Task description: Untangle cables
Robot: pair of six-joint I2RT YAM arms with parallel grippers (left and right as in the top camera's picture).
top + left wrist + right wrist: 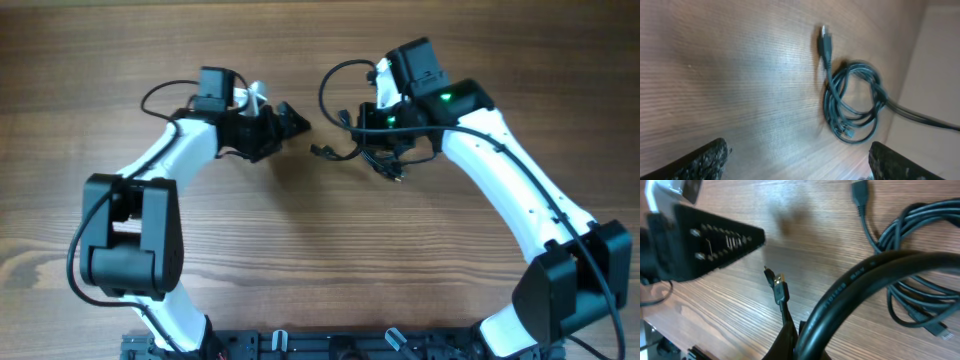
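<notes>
**Item 1: left pincer** (297,122). Its jaws are spread wide with nothing between them. In the left wrist view you see its fingertips (707,160) at the bottom corners, with only bare worktop (300,260) between.

**Item 2: cables** (852,107). Thin dark cords lie in a loose coil, flat on the worktop, to the right of the left pincer and apart from it. From that wrist the coil lies ahead, toward the right-hand finger. Its long axis runs away from the pincer, with a plug end (825,42) at the far tip.

**Item 3: right pincer** (790,342). It is closed, and a thin cord (780,289) with a small plug runs into its tips, so you may judge that cord held. This arm sits directly over the tangle and is the nearer of the two.

**Note.** Your left pincer must travel rightward to reach the coil. Its opening lies across the coil's long axis.
</notes>
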